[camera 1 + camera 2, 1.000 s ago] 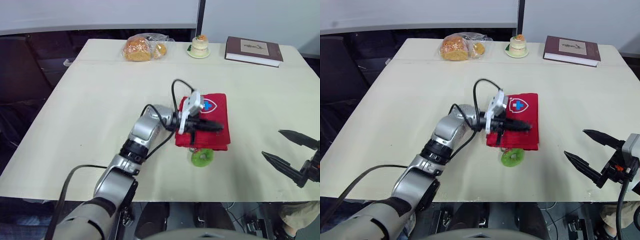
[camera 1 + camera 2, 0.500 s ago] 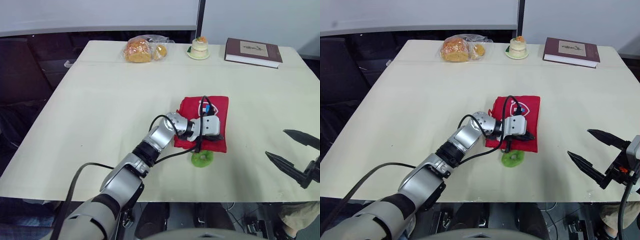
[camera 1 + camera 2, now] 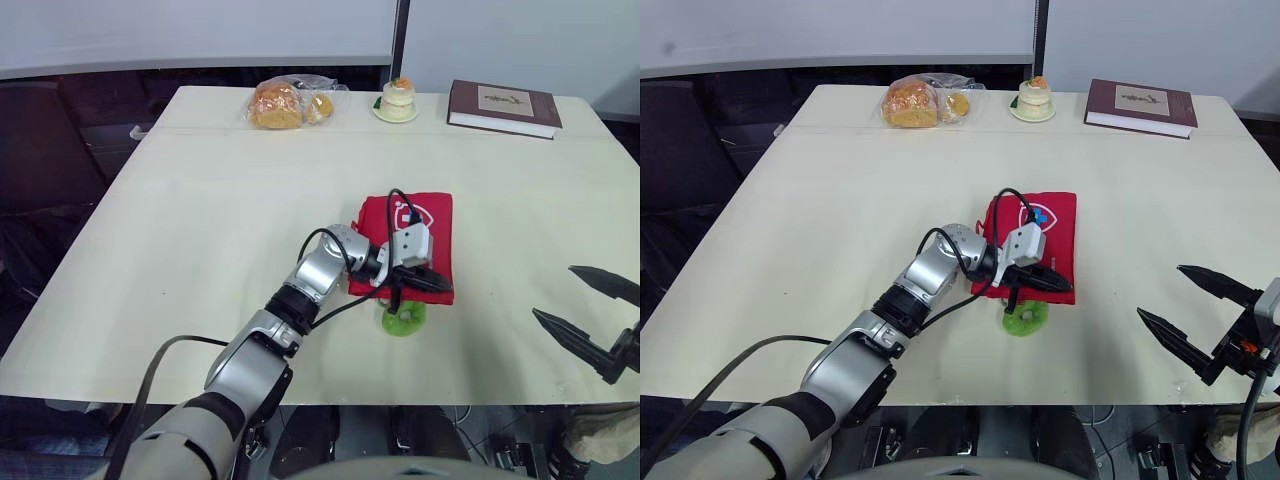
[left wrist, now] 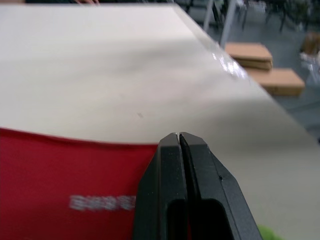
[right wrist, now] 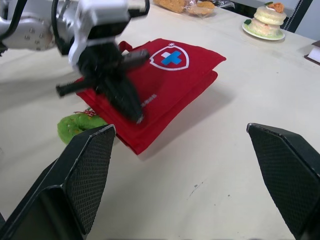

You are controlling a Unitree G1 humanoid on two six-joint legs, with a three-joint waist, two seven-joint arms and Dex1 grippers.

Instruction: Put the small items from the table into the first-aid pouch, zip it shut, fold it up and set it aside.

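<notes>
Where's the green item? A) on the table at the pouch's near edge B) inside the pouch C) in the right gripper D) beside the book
A: the green item lies on the table at the red pouch's near edge; the right gripper is open and empty.

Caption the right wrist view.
Left hand shut over the folded red pouch, green item beside it, right hand open.

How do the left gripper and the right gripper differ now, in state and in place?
The left gripper has its jaws shut; the right gripper has its jaws wide open. The left gripper is over the red pouch, at its near edge; the right gripper hangs apart from the pouch, off to its right. Both have two black fingers, and neither visibly holds anything.
</notes>
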